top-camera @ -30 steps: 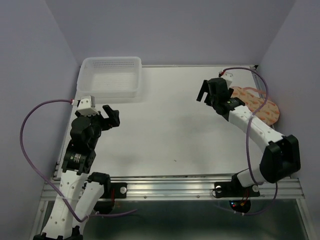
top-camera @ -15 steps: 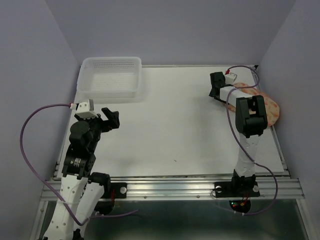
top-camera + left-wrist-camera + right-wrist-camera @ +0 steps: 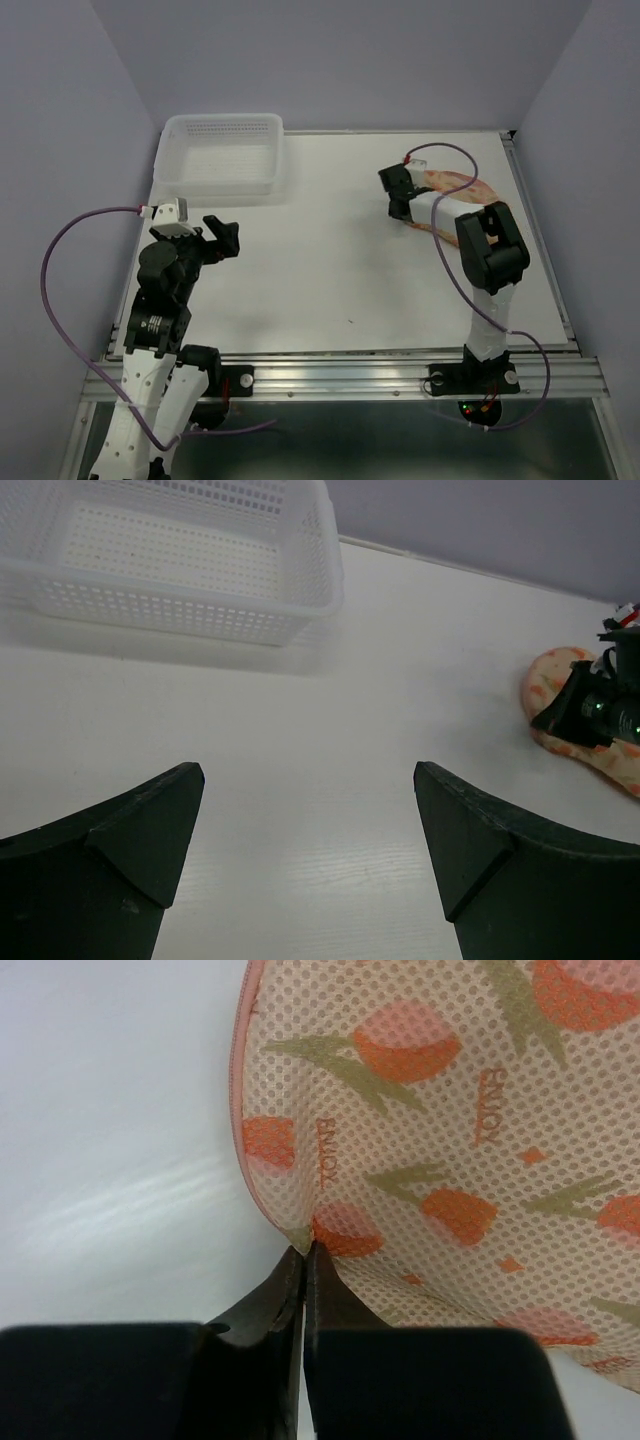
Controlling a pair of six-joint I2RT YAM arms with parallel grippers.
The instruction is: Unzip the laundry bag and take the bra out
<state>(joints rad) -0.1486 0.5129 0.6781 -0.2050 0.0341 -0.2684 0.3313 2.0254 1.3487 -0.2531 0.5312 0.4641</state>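
Dragging the bag toward the middle of the worktop is the step you are working on, and you are only starting it. Your right jaws are clenching on the laundry bag (image 3: 450, 1160), nipping a small peak of its pink-trimmed edge between their tips. In the right wrist view the fabric is pulling to a point right where the tips are meeting. Whether a zip pull is sitting in that pinch I cannot tell, since no slider or teeth are showing.

The bag is lying on the worktop (image 3: 320, 270) at the far right, partly hidden under the right arm (image 3: 485, 250) in the overhead view, and it is looking closed. The bra is not showing anywhere, so it is probably sitting inside. Your left jaws are hanging released and wide above the left side of the worktop, grasping nothing. They are near the white basket (image 3: 310, 600) and well apart from the bag.

Next, you are needing to pull the bag further toward the middle of the worktop and let go. After that, you are wanting to re-aim for the pull tab. The bag is looking light and is sliding with the tug. You are likely needing the left arm (image 3: 160, 290) to come across and pin the far lobe.
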